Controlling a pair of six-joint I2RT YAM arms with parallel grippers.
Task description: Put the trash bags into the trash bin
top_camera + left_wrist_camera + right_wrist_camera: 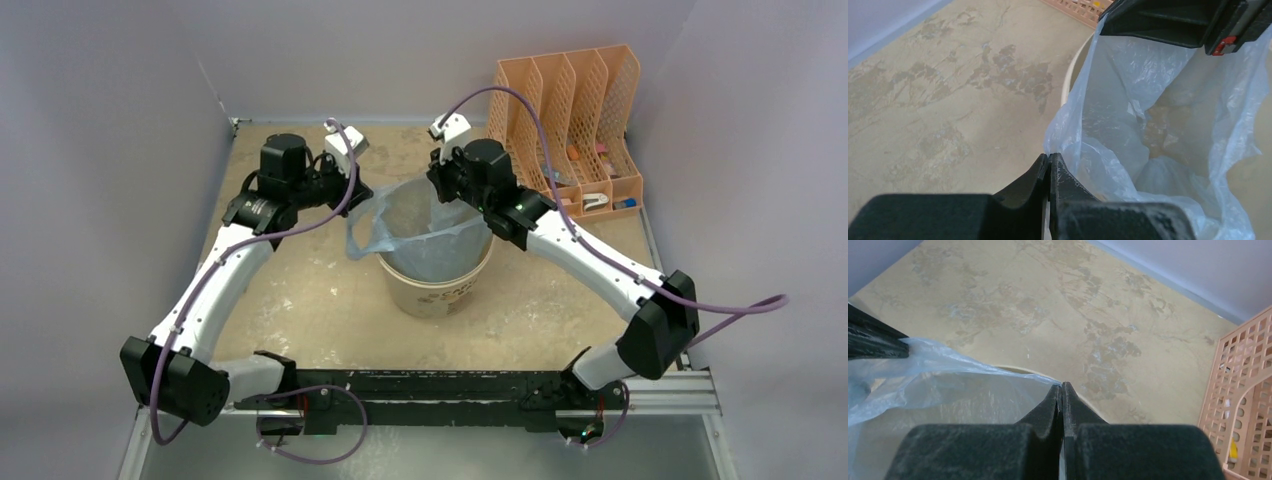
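The pale-blue translucent trash bag hangs open-mouthed over the cream trash bin, its lower part sagging inside. My left gripper is shut on the bag's left edge, seen pinched at the fingertips in the left wrist view. My right gripper is shut on the far right edge of the bag, the film caught between its tips. The bag is stretched between both grippers above the bin rim. A loose handle loop droops outside the bin on the left.
An orange mesh file organizer with small items stands at the back right, close behind the right arm, also in the right wrist view. Grey walls enclose the mottled beige table on three sides.
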